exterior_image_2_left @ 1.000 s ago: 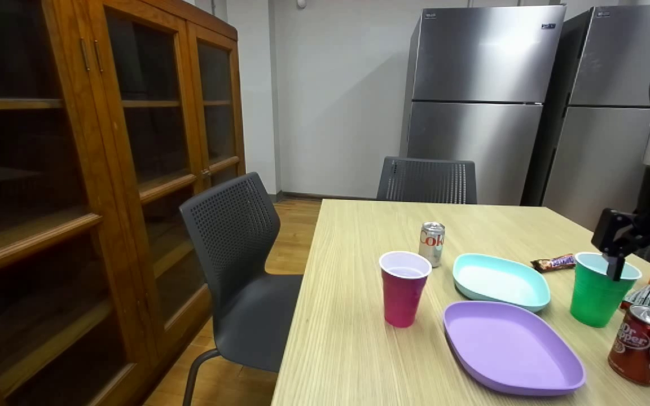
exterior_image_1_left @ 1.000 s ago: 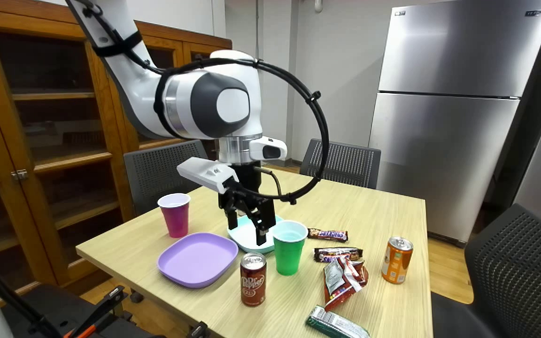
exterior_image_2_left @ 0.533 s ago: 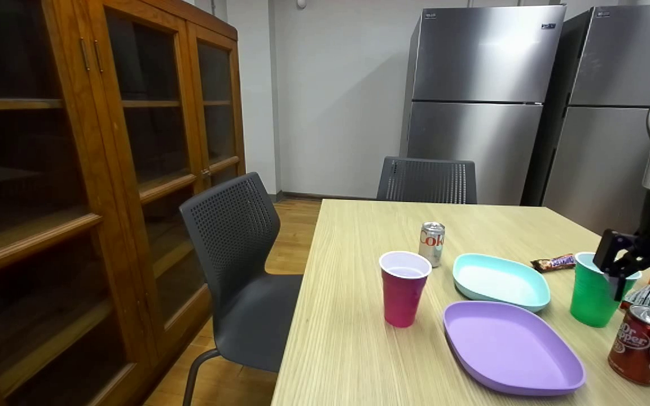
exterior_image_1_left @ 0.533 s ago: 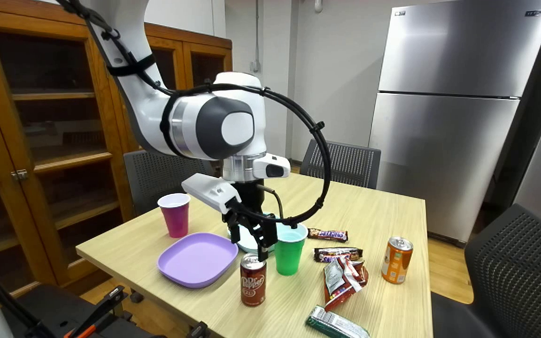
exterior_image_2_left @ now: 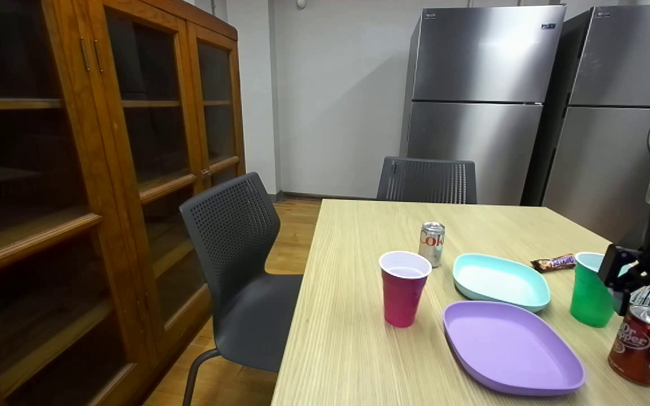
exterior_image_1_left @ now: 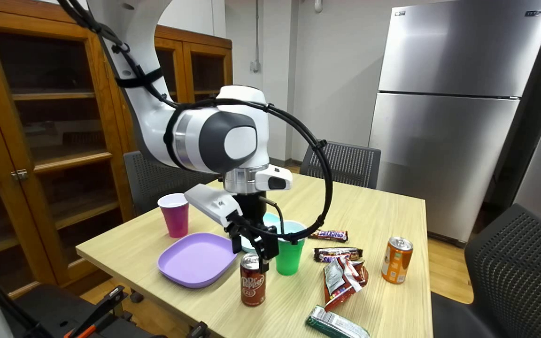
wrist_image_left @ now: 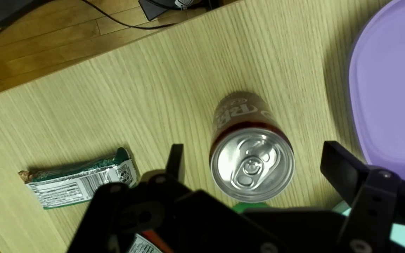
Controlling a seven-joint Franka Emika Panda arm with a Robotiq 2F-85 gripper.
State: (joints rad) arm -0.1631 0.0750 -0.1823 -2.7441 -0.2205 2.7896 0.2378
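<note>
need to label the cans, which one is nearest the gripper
The dark red Dr Pepper can: the wrist view shows its top framed by the open gripper, while the orange can and silver Coke can stand farther off.

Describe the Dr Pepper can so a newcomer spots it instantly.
On the pale table, find the purple plate and green cup. Near both, framed by the open gripper in the wrist view, stands the Dr Pepper can. Its dark red side sets it apart from the orange can and silver Coke can.
</note>
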